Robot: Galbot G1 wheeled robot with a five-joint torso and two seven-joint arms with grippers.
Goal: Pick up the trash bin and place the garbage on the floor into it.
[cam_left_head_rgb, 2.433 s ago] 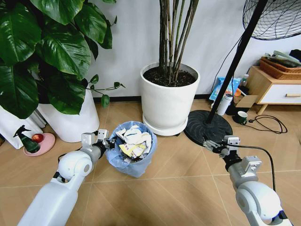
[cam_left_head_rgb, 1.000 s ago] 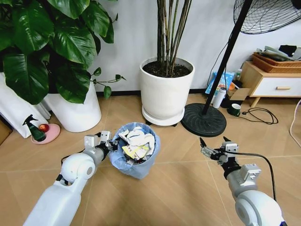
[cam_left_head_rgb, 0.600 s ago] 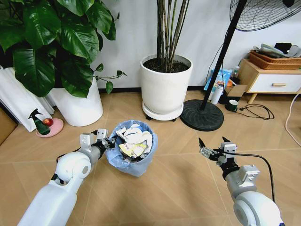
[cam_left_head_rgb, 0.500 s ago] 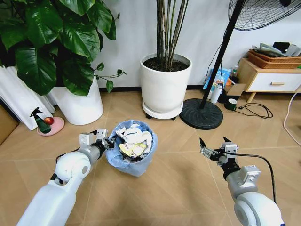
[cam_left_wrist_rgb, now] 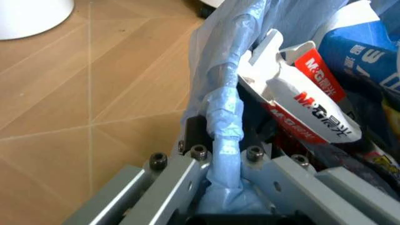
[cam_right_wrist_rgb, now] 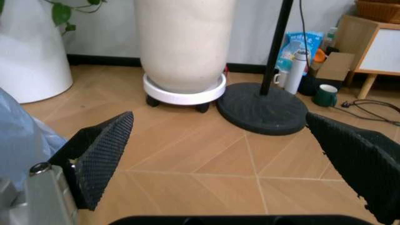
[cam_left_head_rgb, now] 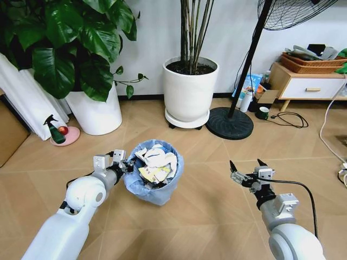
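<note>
**Bin held at its rim, open floor on the right**

The floor (cam_left_head_rgb: 206, 211) lies bare in front of the robot and out to its right; tan planks in herringbone with thin pale seams run uncluttered between the two arms; the crowding is all along the far wall; a white plant pot (cam_left_head_rgb: 97, 111) with broad green leaves stands at the far left, a second white pot (cam_left_head_rgb: 190, 95) on a wheeled saucer stands in the middle, and the black round fan base (cam_left_head_rgb: 229, 123) sits just beside it on the right; a wooden cabinet (cam_left_head_rgb: 306, 86) and a loose black cable (cam_left_head_rgb: 290, 120) close off the far right; a spray bottle on a pink dish (cam_left_head_rgb: 60, 134) sits near the left pot.

The trash bin (cam_left_head_rgb: 154, 179) is near the robot, left of centre, well apart from both pots; it is small and round, lined with a crinkly pale blue bag, and heaped with the garbage (cam_left_head_rgb: 154, 162): crumpled white paper, a yellow wrapper, red-and-white packets.

The left gripper (cam_left_head_rgb: 120, 164) is clamped on the bin's rim at its left side; the left wrist view shows the fingers (cam_left_wrist_rgb: 178, 176) pinching the blue bag edge between them.

The right gripper (cam_left_head_rgb: 244, 165) hovers above bare floor, jaws spread wide and holding nothing.
</note>
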